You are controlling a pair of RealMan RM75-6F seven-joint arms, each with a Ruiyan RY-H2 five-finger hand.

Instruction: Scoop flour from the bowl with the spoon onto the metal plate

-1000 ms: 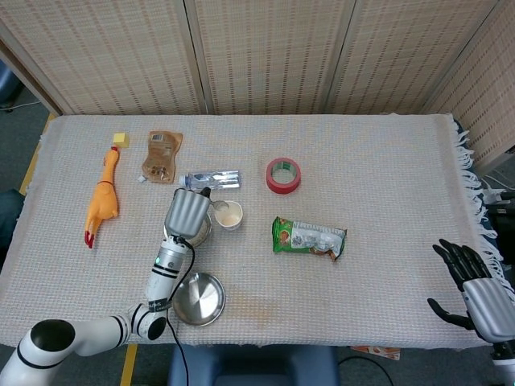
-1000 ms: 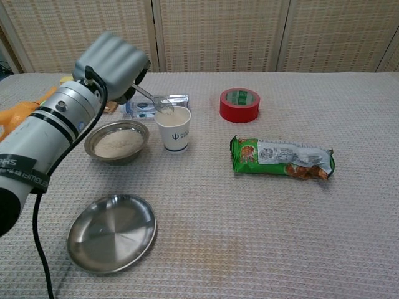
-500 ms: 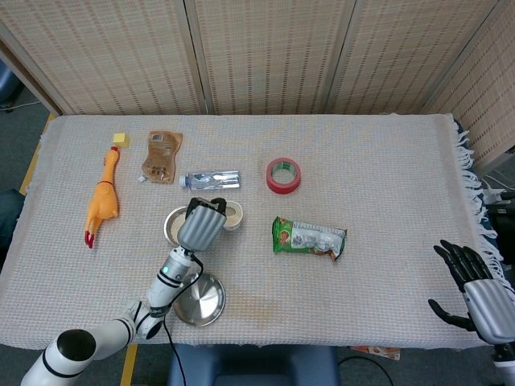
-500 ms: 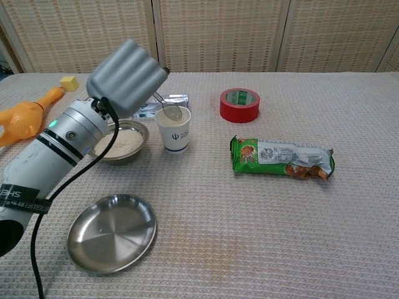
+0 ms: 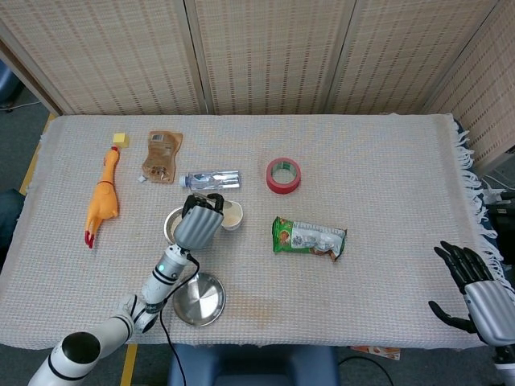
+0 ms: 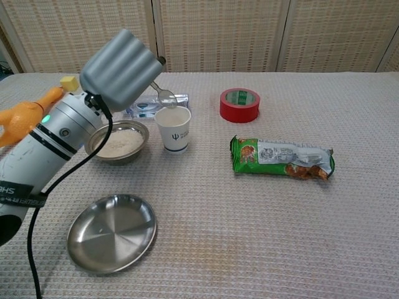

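Here the spoon (image 6: pixel 163 94) is pinched in the left hand (image 6: pixel 118 70), its bowl raised just above the rim of the white paper cup (image 6: pixel 174 128), not over the flour. The flour bowl (image 6: pixel 118 142) sits on the tabletop (image 6: pixel 262 218) just left of the cup, partly behind the forearm in the chest view, and the metal plate (image 6: pixel 111 232) lies empty nearer the robot, in front of the bowl.

The main risk, as I judge it, is aiming at the wrong vessel: the spoon tip hovers at the cup, so a dip straight down would land in the cup or knock it over, since it is light and tall. The wrist also hangs over the flour bowl, so swinging the spoon back could catch the bowl's rim and shove it or spill flour. Whether the spoon carries anything is too small to tell.

The left arm reaches up from the lower left, the back of the hand turned toward the cameras, fingers curled over the handle. The right hand (image 5: pixel 475 293) hovers over the tabletop's near right corner, fingers apart, holding nothing.
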